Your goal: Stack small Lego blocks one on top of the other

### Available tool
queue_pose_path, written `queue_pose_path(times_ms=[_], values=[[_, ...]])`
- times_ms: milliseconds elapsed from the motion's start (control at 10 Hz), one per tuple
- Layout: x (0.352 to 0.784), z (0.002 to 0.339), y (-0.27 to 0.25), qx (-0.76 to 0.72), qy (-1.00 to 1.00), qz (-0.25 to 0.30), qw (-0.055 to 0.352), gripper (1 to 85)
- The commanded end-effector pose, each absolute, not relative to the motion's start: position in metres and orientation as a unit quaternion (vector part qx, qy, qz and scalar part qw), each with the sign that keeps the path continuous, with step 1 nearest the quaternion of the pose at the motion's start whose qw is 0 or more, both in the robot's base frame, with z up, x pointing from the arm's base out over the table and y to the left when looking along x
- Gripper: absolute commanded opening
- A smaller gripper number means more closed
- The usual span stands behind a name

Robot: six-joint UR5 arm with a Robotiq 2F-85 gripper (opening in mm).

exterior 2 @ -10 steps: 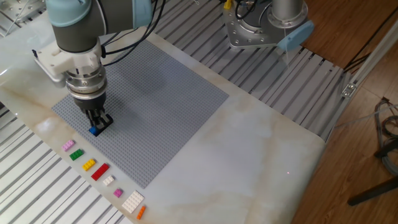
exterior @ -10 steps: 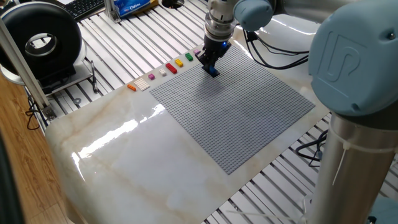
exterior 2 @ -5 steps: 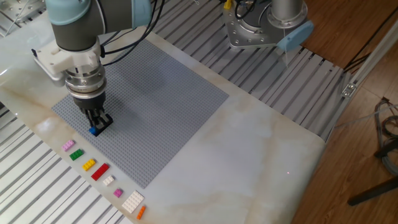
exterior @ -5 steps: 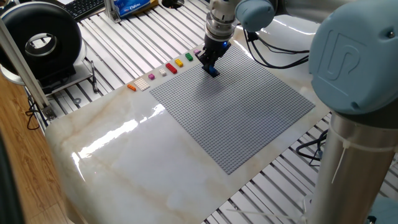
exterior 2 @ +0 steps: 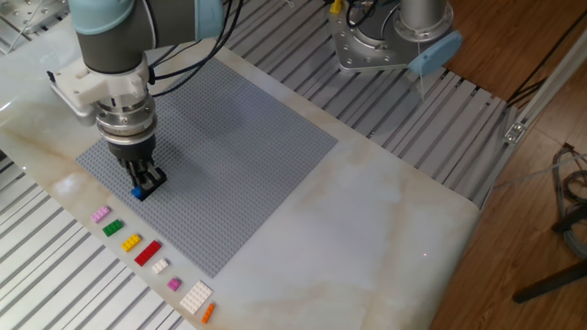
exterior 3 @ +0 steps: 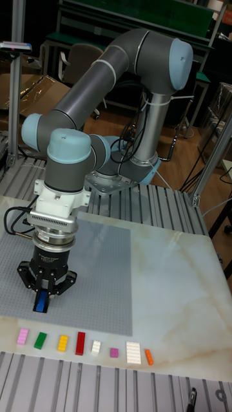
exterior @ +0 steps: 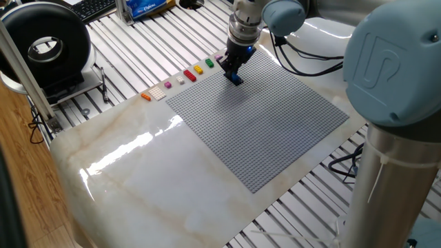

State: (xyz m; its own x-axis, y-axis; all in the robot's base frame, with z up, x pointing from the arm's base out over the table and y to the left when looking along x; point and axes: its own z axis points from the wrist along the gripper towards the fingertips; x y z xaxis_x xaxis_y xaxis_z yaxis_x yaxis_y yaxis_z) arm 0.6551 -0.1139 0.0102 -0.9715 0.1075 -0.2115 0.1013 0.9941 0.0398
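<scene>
Tall fixed view: the tool (exterior 3: 42, 297) is pointed straight down from a vertical wrist, pinching the blue block (exterior 3: 42, 301) above the grey baseplate (exterior 3: 96, 283) near its 6 o'clock edge, on the desk (exterior 3: 180, 302).

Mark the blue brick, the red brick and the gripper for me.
blue brick (exterior 2: 138, 193): other fixed view, its exposed end.
red brick (exterior 2: 148, 252): other fixed view, middle of its top.
gripper (exterior 3: 42, 302): tall fixed view, between the fingertips.

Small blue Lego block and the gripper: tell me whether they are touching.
Touching. In the tall fixed view the small blue Lego block sits pinched between the jaws of the gripper; the other fixed view shows the same grip just above the large grey studded baseplate.
</scene>
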Motion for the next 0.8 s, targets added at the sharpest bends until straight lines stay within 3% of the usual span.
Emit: queue_pose_path(times_ms=[0,400,500,700], values=[[0.6580,0.0125,-0.1082,0.062,0.991,0.032,0.113,9.7],[0.6615,0.0116,-0.1036,0.051,0.991,0.039,0.116,23.7],[0.6604,0.0115,-0.1034,0.054,0.991,0.039,0.114,23.7],[0.6532,0.0100,-0.1125,0.065,0.993,0.022,0.101,14.7]])
